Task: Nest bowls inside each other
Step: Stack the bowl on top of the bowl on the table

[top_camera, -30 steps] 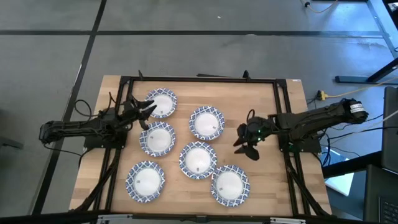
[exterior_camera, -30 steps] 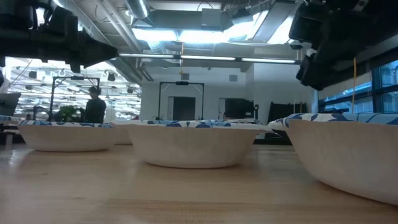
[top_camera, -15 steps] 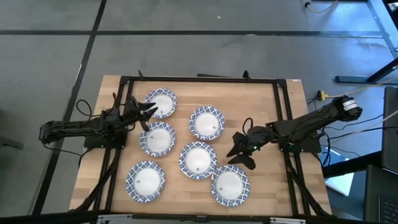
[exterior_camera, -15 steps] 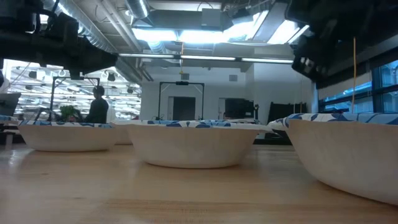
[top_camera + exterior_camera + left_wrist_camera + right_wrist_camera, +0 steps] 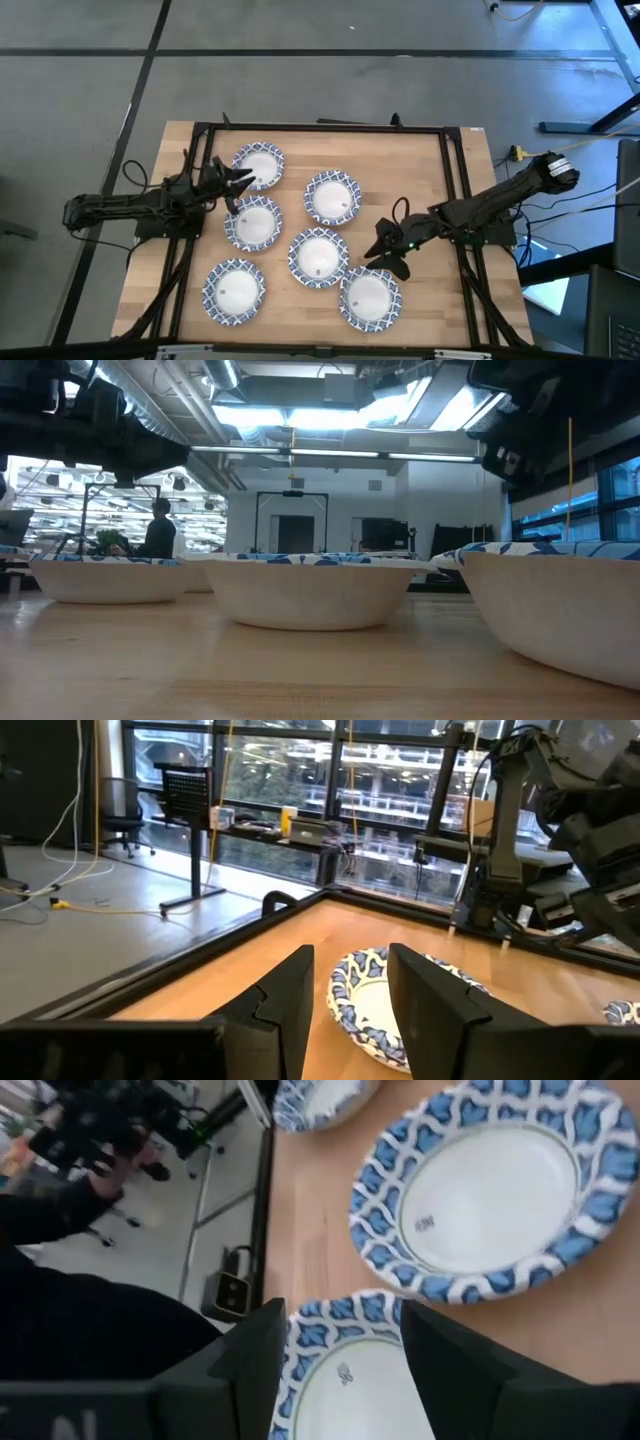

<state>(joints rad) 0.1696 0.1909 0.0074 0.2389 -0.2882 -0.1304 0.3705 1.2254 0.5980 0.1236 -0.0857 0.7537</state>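
Several blue-rimmed white bowls sit apart, upright on their bases on the wooden table; none is nested. My left gripper (image 5: 233,184) is open beside the near-left rim of the far-left bowl (image 5: 259,165). In its wrist view that bowl (image 5: 366,1005) shows between and beyond the two fingers. My right gripper (image 5: 386,251) is open, between the centre bowl (image 5: 318,257) and the near-right bowl (image 5: 369,297), by the latter's far rim. A bowl rim (image 5: 345,1370) shows between its fingers in the right wrist view.
Other bowls stand at far centre (image 5: 332,197), left of centre (image 5: 252,223) and near left (image 5: 234,290). A black frame (image 5: 320,127) borders the table. The low view shows bowl walls (image 5: 313,592) close up. Bare wood lies along the right side (image 5: 440,190).
My right gripper has moved toward the table's left and near edges, from beside the far-centre bowl to the gap between the centre and near-right bowls, staying open. The bowls have not moved.
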